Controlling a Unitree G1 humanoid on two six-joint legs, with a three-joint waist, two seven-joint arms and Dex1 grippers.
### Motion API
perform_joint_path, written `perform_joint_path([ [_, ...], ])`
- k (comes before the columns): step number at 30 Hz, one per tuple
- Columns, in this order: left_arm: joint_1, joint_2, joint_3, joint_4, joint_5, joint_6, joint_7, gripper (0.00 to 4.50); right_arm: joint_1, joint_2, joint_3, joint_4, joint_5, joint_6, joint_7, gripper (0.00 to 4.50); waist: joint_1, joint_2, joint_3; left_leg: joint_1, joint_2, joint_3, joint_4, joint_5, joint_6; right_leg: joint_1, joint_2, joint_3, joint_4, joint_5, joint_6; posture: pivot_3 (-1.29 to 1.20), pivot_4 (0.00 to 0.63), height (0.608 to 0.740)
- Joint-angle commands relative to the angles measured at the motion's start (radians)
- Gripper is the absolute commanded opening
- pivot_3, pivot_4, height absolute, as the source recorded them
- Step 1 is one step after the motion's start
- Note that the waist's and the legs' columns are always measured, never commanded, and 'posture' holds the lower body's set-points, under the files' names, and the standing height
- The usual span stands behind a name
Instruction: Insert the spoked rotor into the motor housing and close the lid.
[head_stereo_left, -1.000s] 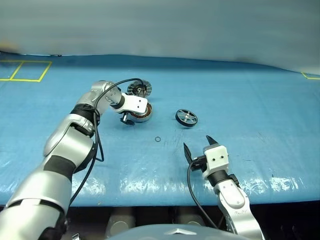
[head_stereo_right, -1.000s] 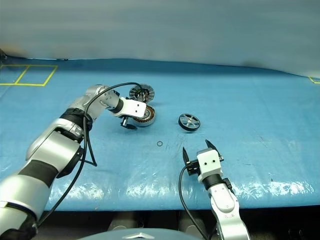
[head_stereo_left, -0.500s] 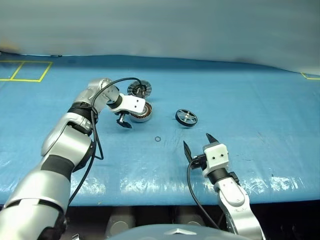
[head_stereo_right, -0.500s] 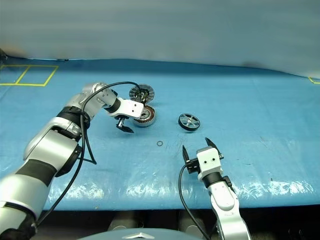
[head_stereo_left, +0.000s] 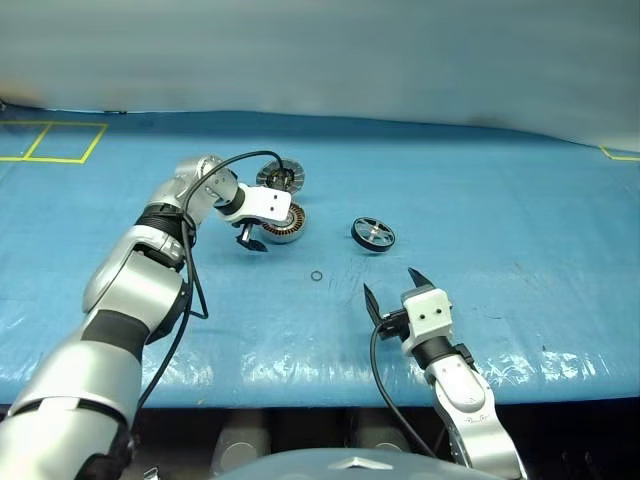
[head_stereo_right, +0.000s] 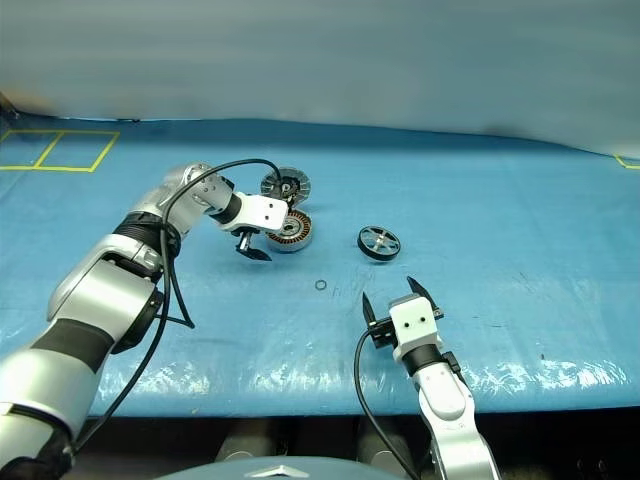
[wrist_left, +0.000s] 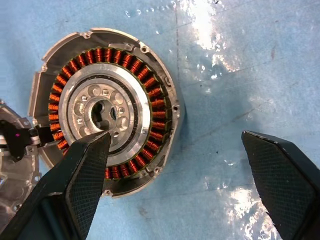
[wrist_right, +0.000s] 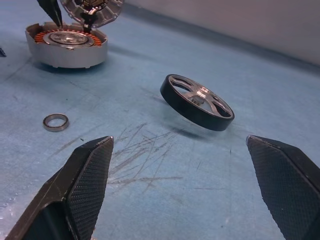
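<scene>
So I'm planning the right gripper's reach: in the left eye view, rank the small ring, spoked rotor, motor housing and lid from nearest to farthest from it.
From the right gripper:
1. Spoked rotor, ahead of it.
2. Small ring, to its left.
3. Motor housing, farther left, by the left gripper.
4. Lid, behind the housing.

Motor housing (wrist_left: 107, 107) copper-orange windings, silver hub; spoked rotor (wrist_right: 197, 102) black rim; blue table (head_stereo_left: 500, 200).

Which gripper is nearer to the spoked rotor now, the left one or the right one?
The right. The right gripper, open, sits in front of the spoked rotor, on the robot's side of it. The left gripper, also open, hangs at the motor housing, farther off on the rotor's left.
</scene>
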Motion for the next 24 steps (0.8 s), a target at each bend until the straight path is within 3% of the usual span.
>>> perform_joint_path([
  [1,-0.03,-0.011,0.031,-0.001,-0.018,-0.01,0.015,4.46,-0.003,0.0,-0.002,-0.018,-0.004,-0.026,-0.003,4.5,0.0,0.0,0.0,0.0,0.0,0.0,0.0,0.0,0.0,0.0,0.0,0.0,0.0,0.0,0.0,0.0,0.15,0.74],
  [24,0.046,-0.049,-0.005,0.035,0.061,-0.013,0.138,4.46,0.027,0.005,-0.015,-0.037,-0.017,-0.023,-0.018,4.5,-0.001,0.0,0.0,0.001,0.0,0.0,0.001,0.0,0.0,0.0,0.0,0.0,0.002,0.0,0.0,0.0,0.15,0.74],
])
